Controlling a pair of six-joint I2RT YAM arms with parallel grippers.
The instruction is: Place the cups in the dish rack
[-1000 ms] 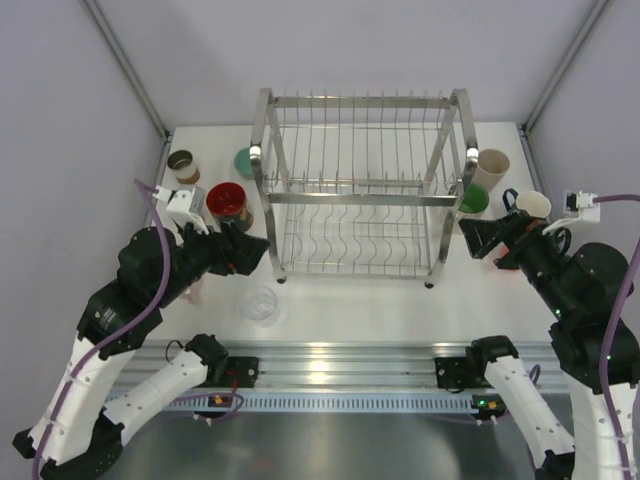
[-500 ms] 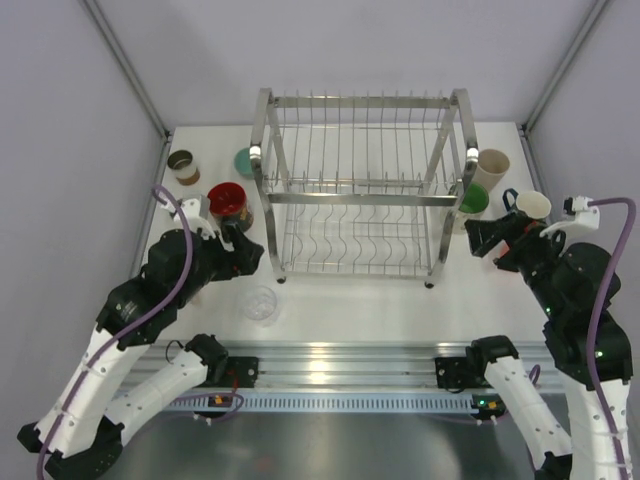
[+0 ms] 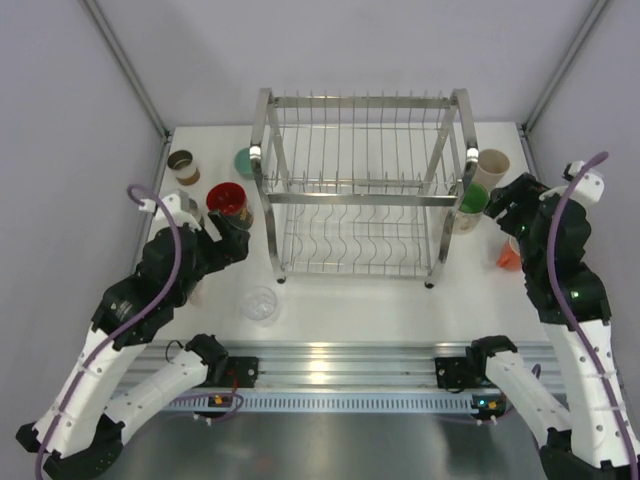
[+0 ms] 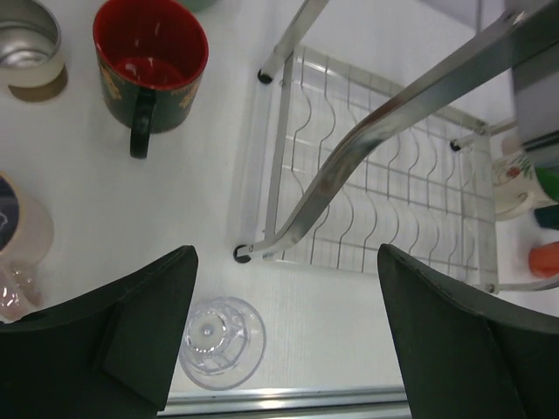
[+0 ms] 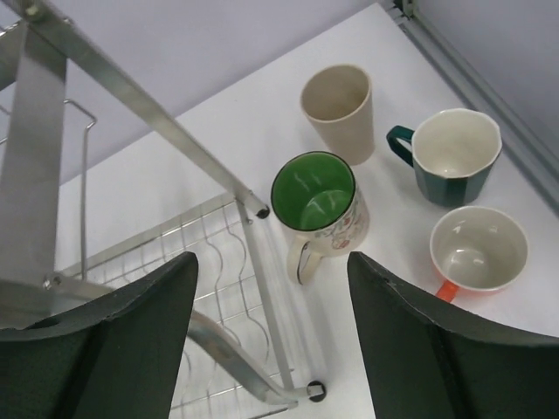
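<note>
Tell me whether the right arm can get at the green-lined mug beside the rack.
Probably yes. The right claw hovers open well above and to the right of the green-lined mug, with nothing between them. The dish rack has a post standing close on one side, so the approach looks tight there.

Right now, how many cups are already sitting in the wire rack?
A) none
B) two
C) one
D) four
A: both tiers of the dish rack show only bare wire, while mugs such as the green-lined mug and the red-lined mug stand on the table beside it.
</note>
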